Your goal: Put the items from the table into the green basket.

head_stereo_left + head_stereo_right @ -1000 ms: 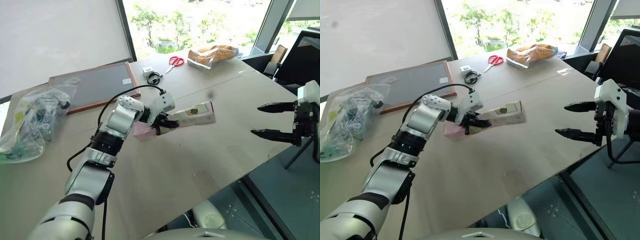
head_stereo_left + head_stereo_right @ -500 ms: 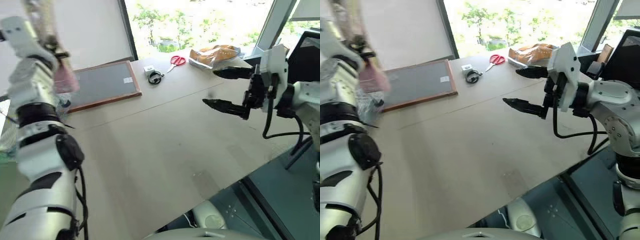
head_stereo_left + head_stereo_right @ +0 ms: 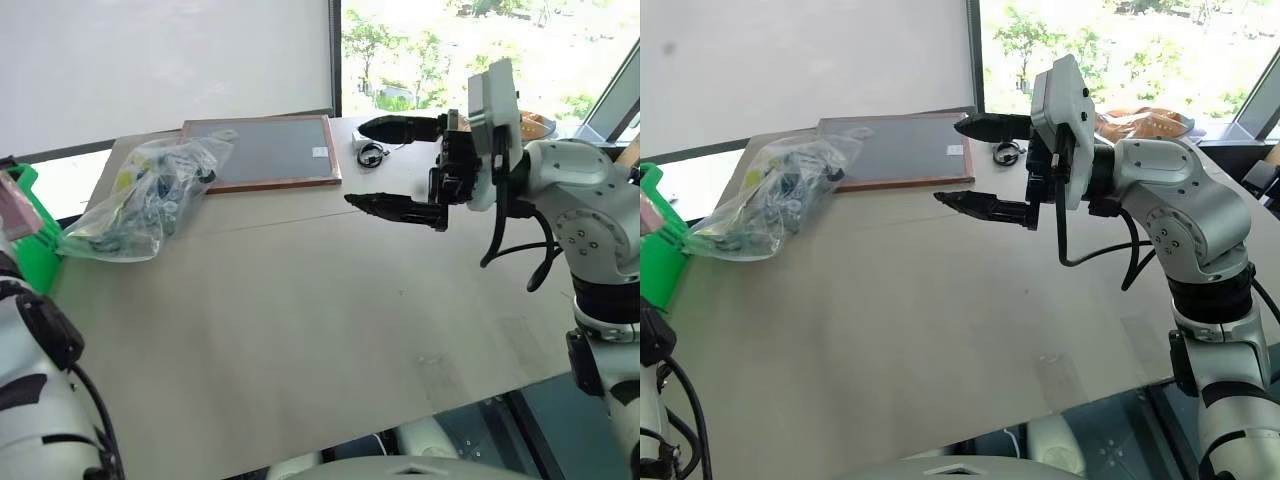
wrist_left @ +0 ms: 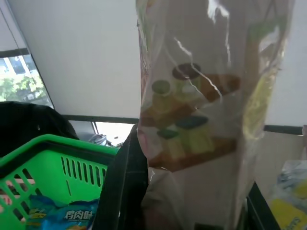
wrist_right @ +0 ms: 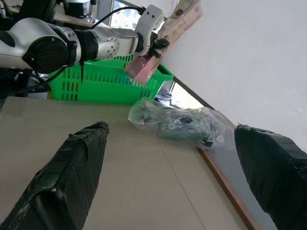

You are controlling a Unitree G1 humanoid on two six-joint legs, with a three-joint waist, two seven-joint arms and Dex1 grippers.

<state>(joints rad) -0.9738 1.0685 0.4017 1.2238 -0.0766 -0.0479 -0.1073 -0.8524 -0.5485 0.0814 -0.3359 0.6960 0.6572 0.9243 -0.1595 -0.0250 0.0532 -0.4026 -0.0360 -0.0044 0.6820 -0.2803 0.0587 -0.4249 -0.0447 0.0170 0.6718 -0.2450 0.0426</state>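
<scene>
The long slim pink printed box (image 5: 165, 36) is being held clamped in the left gripper (image 5: 152, 48), gripped near its lower end and tilted, with most of its length sticking out past the fingers. Just beyond and below that gripper, the green basket (image 5: 103, 81) is being kept off the table's edge; a printed packet (image 4: 57, 213) is lying inside it. Beside the basket, on the table (image 3: 300, 310), the crinkly clear plastic bag (image 3: 145, 195) of dark objects is lying, close to a wood-framed dark board (image 3: 265, 150).

The right gripper (image 3: 395, 165) is being held above the table with its two black fingers spread well apart and nothing between them. It is being pointed toward the bag and the basket, which are well apart from its fingertips. Behind it, a small coiled black cable (image 3: 372, 153) and an orange packet (image 3: 1145, 122) are lying on the far part of the table.
</scene>
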